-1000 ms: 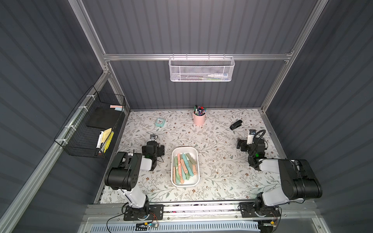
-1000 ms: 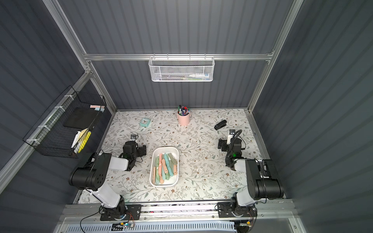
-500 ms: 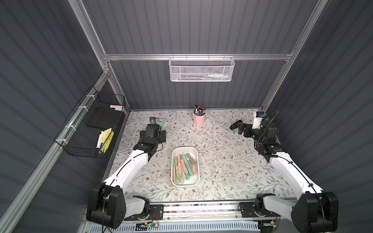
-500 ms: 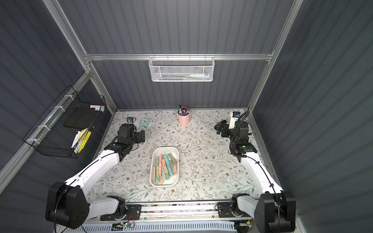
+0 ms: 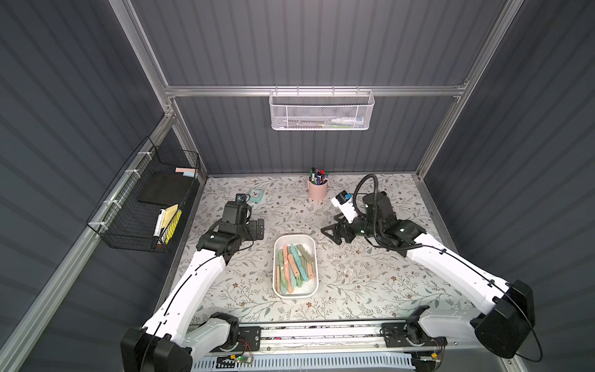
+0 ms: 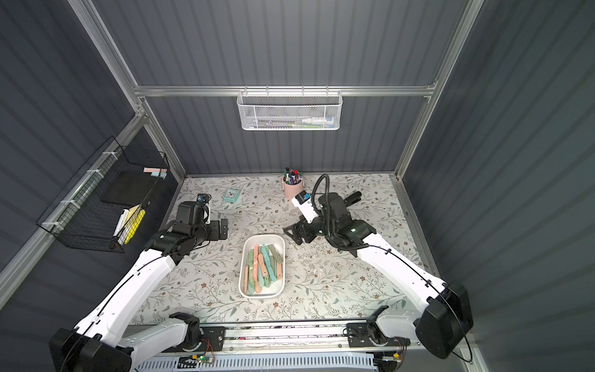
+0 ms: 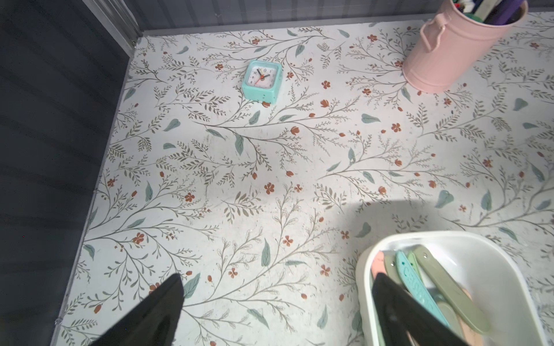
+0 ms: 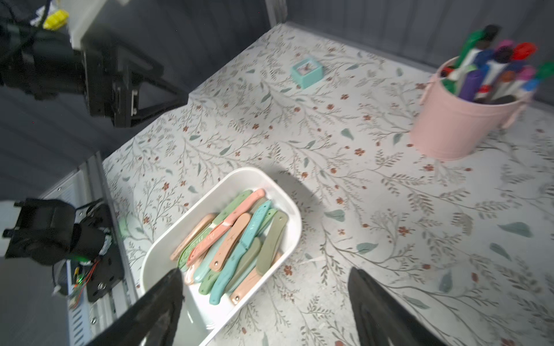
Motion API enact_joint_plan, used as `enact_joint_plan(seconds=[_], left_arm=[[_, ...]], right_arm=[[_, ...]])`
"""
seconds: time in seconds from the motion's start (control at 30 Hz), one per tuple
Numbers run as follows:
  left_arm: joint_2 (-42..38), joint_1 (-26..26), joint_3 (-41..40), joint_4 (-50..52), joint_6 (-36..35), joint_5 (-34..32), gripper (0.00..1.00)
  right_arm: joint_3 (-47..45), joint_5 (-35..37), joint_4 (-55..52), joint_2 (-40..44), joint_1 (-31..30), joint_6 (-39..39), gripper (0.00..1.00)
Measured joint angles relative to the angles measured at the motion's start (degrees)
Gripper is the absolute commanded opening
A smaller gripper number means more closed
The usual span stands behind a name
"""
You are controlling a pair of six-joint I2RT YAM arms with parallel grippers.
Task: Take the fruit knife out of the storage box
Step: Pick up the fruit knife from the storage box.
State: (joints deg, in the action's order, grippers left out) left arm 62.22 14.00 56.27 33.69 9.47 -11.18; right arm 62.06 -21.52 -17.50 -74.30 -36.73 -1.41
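Note:
The white storage box (image 5: 275,267) (image 6: 242,270) lies mid-table, filled with several pink, teal and green fruit knives (image 5: 294,267) (image 6: 264,267). My left gripper (image 5: 261,229) (image 6: 224,229) hovers open to the left of the box's far end. In the left wrist view its jaws (image 7: 277,277) span bare table, with one finger in front of the box rim (image 7: 364,269). My right gripper (image 5: 330,236) (image 6: 291,236) hangs open by the box's far right corner. In the right wrist view it (image 8: 265,271) straddles the box's rim (image 8: 239,173), with nothing held and the knives (image 8: 239,236) ahead.
A pink bucket of markers (image 5: 318,190) and a teal clock (image 5: 257,195) stand at the back of the table. A black wire basket (image 5: 151,206) hangs on the left wall, a white mesh basket (image 5: 320,111) on the back wall. A black object (image 6: 352,197) lies behind the right arm.
Both arms unfolded from their low rest and reached out over the table. The right gripper then swung from the back right corner towards the box, its jaws narrowing slightly.

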Motion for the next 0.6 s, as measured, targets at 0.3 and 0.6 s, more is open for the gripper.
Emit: enact_joint_plan(seconds=[0.3,0.6], left_arm=[[-2.14,0.00,-0.04,4.63,-0.02,4.52,0.99],[-3.48,0.00,-2.14,8.31,3.67,4.02,0.99]], right_arm=[[7.41,6.91,-10.10,-10.03,-12.63,-0.22,0.69],[23.06,14.05,-20.72,-25.68,-20.33,-5.73,0.54]])
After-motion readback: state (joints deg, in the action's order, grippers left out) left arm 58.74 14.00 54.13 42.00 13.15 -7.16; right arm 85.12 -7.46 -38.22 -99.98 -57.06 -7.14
